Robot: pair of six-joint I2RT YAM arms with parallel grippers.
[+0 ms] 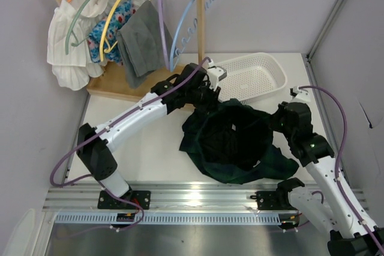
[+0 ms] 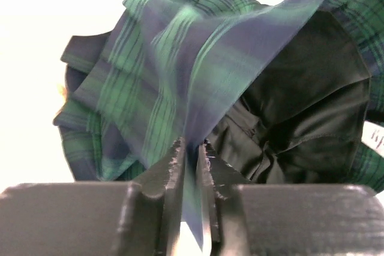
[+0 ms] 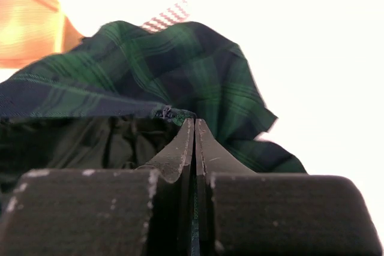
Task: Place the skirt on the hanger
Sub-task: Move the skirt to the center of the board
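Left pincer (image 2: 191,151) and right pincer (image 3: 194,126) each clamp the skirt (image 1: 234,145) rim, holding it spread open over the desk (image 1: 144,155). Lower the skirt to the desk and let go to regrip it

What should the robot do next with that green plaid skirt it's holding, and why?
Probably lower the skirt to the desk and let go to regrip it. The left gripper and the right gripper are each pinched shut on its edge, spreading it open between them, yet it sits low and well short of the rack.
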